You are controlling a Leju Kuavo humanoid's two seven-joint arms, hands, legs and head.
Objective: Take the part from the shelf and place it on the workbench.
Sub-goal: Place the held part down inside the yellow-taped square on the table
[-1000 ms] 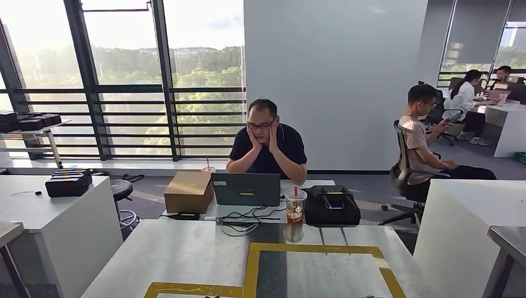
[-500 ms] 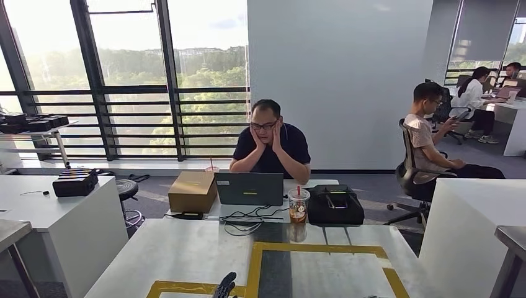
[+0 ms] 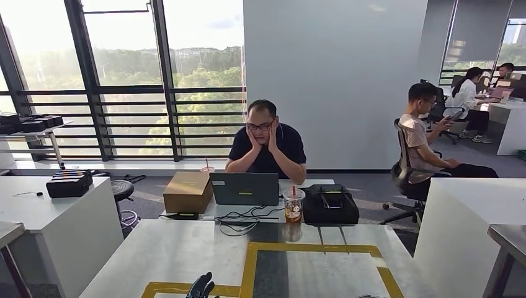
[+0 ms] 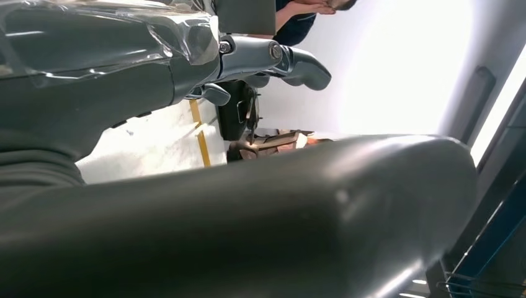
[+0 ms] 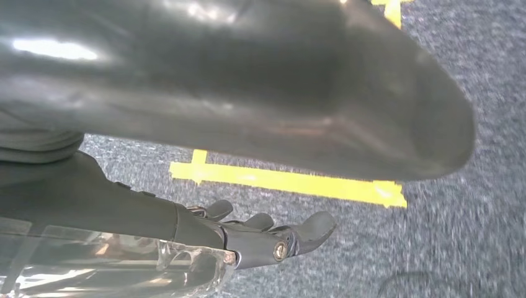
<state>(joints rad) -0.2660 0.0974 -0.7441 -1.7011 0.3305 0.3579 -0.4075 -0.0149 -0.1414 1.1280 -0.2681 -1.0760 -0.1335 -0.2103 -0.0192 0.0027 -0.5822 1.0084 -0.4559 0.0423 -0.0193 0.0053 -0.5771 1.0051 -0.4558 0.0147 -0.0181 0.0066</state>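
The workbench lies right in front of me, a pale top with a frame of yellow tape around a grey patch. The dark fingertips of my left hand poke up at the bench's near edge. In the left wrist view the left hand has its fingers stretched out apart from the thumb, with nothing between them. My right hand hangs over grey carpet with yellow tape, fingers spread and holding nothing.
A person sits behind a laptop at the bench's far side, beside a cardboard box, a drink cup and a black bag. White counters stand at left and right. More people sit far right.
My left hand's fingertips have risen into the bottom edge of the head view. The camera has swayed a little; the person and the things on the bench stay put.
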